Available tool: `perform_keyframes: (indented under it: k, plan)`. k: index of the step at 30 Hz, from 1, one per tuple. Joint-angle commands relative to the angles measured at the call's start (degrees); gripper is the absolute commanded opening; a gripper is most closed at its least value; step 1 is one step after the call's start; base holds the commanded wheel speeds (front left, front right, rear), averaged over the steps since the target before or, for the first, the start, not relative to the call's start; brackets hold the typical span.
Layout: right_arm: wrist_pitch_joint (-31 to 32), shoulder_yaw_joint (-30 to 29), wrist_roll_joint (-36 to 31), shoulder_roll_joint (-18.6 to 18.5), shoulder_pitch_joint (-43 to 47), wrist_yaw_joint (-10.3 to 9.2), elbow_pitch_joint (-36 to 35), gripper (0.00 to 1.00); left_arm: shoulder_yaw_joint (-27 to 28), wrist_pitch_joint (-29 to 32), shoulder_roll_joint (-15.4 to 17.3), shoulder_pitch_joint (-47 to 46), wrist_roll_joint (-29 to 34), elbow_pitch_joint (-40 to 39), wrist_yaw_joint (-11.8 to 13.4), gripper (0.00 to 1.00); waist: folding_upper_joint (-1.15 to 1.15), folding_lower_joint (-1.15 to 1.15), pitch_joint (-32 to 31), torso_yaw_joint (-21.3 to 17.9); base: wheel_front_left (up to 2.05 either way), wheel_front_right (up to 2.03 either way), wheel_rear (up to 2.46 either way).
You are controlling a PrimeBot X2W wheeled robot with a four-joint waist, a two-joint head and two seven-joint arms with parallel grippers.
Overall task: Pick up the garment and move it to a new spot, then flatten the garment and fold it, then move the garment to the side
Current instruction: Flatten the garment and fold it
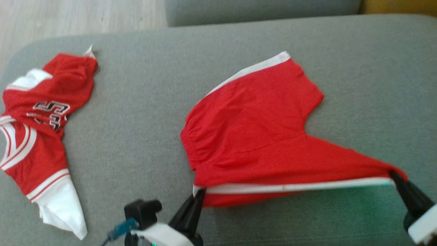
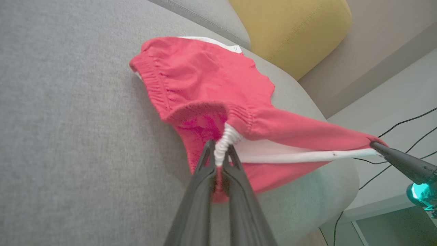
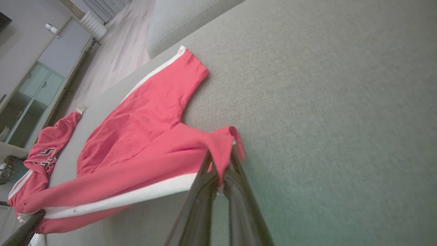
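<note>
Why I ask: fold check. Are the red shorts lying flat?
No, the left gripper and right gripper hold the red shorts' striped edge above the sofa.

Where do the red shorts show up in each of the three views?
Head view: red shorts centre-right on the grey sofa, near edge lifted.
Left wrist view: upper centre, waistband corner shut in the left pincer.
Right wrist view: centre-left, a leg corner shut in the right pincer.
Shared landmark: the white side stripe stretched between both pincers.

Shorts [image 1: 252,119] on couch [image 1: 143,143], jersey [image 1: 41,136] to their left
</note>
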Motion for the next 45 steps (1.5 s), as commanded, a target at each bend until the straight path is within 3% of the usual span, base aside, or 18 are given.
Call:
perform_keyframes:
  k: [1,12,23,33,34,35,36,37,38,39,45]
  plan:
    - [1.39,-1.07,-0.04,-1.12,-4.30,0.43,-2.65,0.00,2.49,0.84,1.11,-3.34,0.13,-3.62,1.18,0.00,0.00,0.00,1.73,1.02,0.00,0.00,0.00]
    - [10.26,0.65,-5.25,-2.26,-29.27,0.43,6.72,0.00,4.60,5.52,-2.09,-15.41,0.05,-8.93,5.40,0.00,0.00,0.00,11.95,6.57,0.00,0.00,0.00]
    - [12.26,4.06,-10.26,-4.15,-51.66,0.43,22.38,0.00,1.99,3.34,-5.00,-31.46,0.25,4.79,8.14,0.00,0.00,0.00,18.77,11.95,0.00,0.00,0.00]
    - [10.17,6.72,-12.25,-6.07,-58.94,0.43,29.42,0.00,-3.67,-0.15,-5.17,-38.09,-5.86,11.10,8.79,0.00,0.00,0.00,20.74,13.18,0.00,0.00,0.00]
    - [9.64,7.25,-12.38,-6.33,-59.17,0.43,29.73,0.11,-4.32,-0.22,-5.18,-38.36,-6.58,11.58,9.04,0.00,0.00,0.00,20.79,13.12,0.00,0.00,0.00]
    - [9.60,8.12,-12.03,-6.50,-59.11,0.43,29.97,0.84,-4.87,-0.27,-5.18,-38.53,-7.17,12.04,9.34,0.17,0.00,0.00,20.79,12.98,0.00,0.00,0.00]
    - [9.76,8.98,-11.46,-6.72,-58.94,0.43,30.13,1.00,-5.31,-0.36,-5.18,-38.61,-7.53,12.47,9.73,0.42,0.00,0.00,20.72,12.72,0.00,0.00,0.00]
    - [9.71,9.65,-10.93,-7.00,-58.72,0.43,30.17,1.00,-5.59,-0.54,-5.18,-38.55,-7.84,12.75,10.10,0.75,0.00,0.00,20.55,12.40,0.00,0.00,0.00]
    - [9.66,10.48,-10.48,-7.39,-58.42,0.43,29.99,1.00,-5.88,-0.52,-5.18,-38.39,-8.10,12.98,10.36,0.96,0.00,0.00,20.37,12.03,0.00,0.00,0.00]
    - [9.48,11.28,-10.02,-7.84,-58.10,0.43,29.58,1.00,-6.05,-0.52,-5.18,-38.17,-8.26,13.08,10.57,1.00,0.00,0.00,20.22,11.63,0.00,0.00,0.00]
    - [6.84,15.58,-9.44,-13.80,-54.78,0.43,23.96,1.00,-6.19,-2.02,-3.74,-36.15,-6.70,10.89,13.13,1.00,0.00,0.00,19.24,9.83,0.00,0.00,0.00]
